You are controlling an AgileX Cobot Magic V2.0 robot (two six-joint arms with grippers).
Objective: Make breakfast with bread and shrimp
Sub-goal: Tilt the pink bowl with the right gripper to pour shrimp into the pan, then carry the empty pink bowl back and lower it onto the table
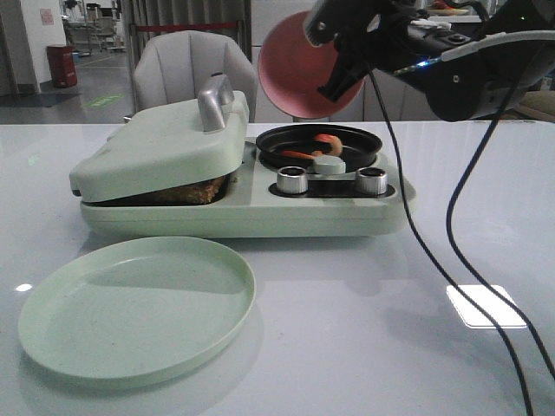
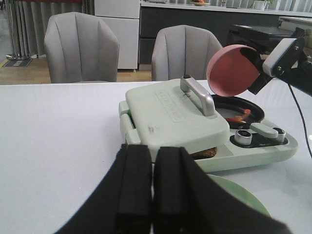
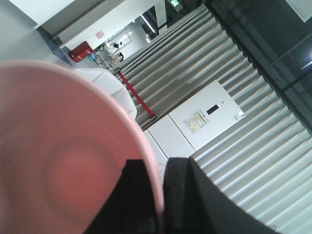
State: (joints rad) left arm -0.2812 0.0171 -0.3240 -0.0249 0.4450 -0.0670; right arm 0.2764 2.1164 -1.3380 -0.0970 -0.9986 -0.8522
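Observation:
A pale green breakfast maker [image 1: 234, 212] stands mid-table, lid [image 1: 160, 147] down on brown bread [image 1: 186, 192], which shows only at the lid's gap; it also shows in the left wrist view [image 2: 204, 153]. Orange-pink shrimp [image 1: 328, 144] lie in its round black pan [image 1: 286, 146], also in the left wrist view [image 2: 239, 117]. My right gripper [image 1: 340, 76] is shut on the rim of a pink bowl [image 1: 295, 74], held tipped on edge above the pan; the bowl fills the right wrist view [image 3: 63, 161]. My left gripper [image 2: 152, 190] is shut and empty, near the table's front left.
An empty pale green plate [image 1: 139, 308] lies in front of the maker. Two silver knobs [image 1: 292, 181] sit on the maker's front. Grey chairs [image 2: 80, 46] stand behind the table. Black cables [image 1: 434, 251] hang from the right arm over the table's right side.

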